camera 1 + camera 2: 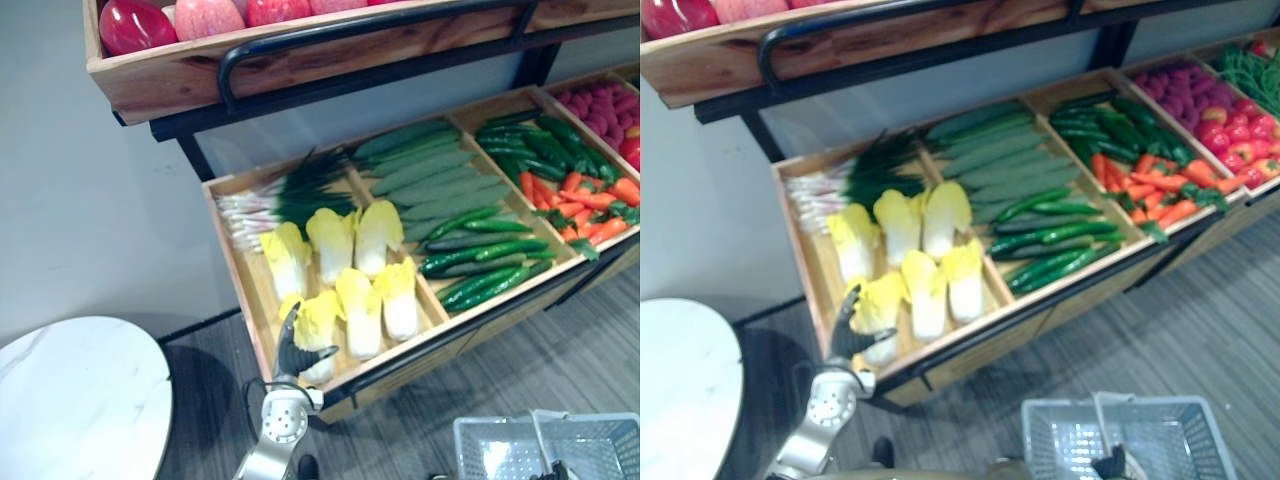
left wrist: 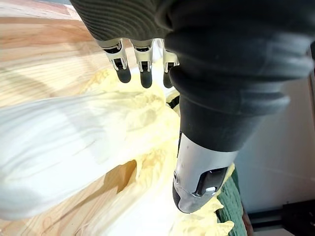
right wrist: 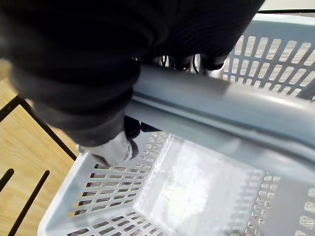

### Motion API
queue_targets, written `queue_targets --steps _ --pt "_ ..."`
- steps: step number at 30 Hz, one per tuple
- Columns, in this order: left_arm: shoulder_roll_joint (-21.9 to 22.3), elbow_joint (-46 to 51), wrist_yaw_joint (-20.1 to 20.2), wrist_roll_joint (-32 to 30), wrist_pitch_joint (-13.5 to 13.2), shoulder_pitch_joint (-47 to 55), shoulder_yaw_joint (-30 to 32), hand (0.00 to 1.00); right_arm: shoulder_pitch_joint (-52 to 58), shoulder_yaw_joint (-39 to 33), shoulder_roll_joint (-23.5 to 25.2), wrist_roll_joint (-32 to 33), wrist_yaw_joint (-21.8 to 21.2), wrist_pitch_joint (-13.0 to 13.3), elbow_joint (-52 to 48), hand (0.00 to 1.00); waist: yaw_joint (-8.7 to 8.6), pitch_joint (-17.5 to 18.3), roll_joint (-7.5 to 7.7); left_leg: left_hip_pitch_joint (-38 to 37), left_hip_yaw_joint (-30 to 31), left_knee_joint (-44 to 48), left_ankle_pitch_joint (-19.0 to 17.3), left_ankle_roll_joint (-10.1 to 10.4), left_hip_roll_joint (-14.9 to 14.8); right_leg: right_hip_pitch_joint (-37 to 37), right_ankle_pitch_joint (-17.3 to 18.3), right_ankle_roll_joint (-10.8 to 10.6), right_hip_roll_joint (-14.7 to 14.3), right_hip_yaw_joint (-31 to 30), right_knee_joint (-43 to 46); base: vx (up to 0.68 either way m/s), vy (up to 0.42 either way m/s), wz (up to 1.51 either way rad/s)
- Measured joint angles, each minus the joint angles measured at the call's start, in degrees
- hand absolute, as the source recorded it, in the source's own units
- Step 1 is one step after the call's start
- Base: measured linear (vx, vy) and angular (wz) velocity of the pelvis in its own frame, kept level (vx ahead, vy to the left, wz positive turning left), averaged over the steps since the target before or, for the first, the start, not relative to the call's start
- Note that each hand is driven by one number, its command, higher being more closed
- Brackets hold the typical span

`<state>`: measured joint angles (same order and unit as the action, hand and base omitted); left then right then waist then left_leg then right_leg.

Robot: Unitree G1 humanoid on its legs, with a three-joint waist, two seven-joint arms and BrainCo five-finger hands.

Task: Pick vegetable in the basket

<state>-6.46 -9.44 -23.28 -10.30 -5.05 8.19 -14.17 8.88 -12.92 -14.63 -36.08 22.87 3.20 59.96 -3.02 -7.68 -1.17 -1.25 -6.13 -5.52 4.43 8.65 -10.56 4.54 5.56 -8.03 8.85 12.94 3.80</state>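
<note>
Several yellow-white napa cabbages lie in the left compartment of the wooden crate (image 1: 236,262). My left hand (image 1: 298,350) is at the crate's front left corner, over the nearest cabbage (image 1: 318,322). In the left wrist view its fingers (image 2: 142,66) are straight and its thumb (image 2: 197,182) is spread apart, just above the pale cabbage (image 2: 74,142). It is open and grips nothing. The grey plastic basket (image 1: 500,450) hangs at the lower right. My right hand (image 3: 98,59) is curled round the basket's handle (image 3: 221,103). The basket's bottom (image 3: 197,191) holds nothing.
Green onions (image 1: 262,205) lie behind the cabbages. Cucumbers (image 1: 430,170), green chillies (image 1: 490,262), carrots (image 1: 585,205) and red produce (image 1: 1235,130) fill the compartments to the right. An upper shelf with red fruit (image 1: 135,25) and a black bar (image 1: 300,40) overhangs. A round white table (image 1: 80,400) stands lower left.
</note>
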Motion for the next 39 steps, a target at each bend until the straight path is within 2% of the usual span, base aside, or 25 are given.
queue_targets --steps 25,39 --pt "0.06 -0.1 -1.32 -0.01 0.08 0.61 1.99 0.0 -0.26 -0.01 0.02 0.02 0.35 -0.02 1.45 1.0 0.03 -0.05 0.1 -0.12 0.05 -0.01 0.0 0.0 -0.02 0.19 0.01 0.0 -0.02 0.02 -0.04 0.0 0.0 0.0" --pt "0.16 -5.93 -2.49 0.0 0.67 0.52 4.62 0.0 -0.23 -0.01 0.31 -0.01 0.35 -0.09 1.44 1.0 -0.11 -0.1 0.18 -0.33 -1.2 -0.01 -0.09 0.07 -0.47 -0.21 -0.04 0.07 -0.4 -0.85 -0.08 0.0 0.0 -0.03"
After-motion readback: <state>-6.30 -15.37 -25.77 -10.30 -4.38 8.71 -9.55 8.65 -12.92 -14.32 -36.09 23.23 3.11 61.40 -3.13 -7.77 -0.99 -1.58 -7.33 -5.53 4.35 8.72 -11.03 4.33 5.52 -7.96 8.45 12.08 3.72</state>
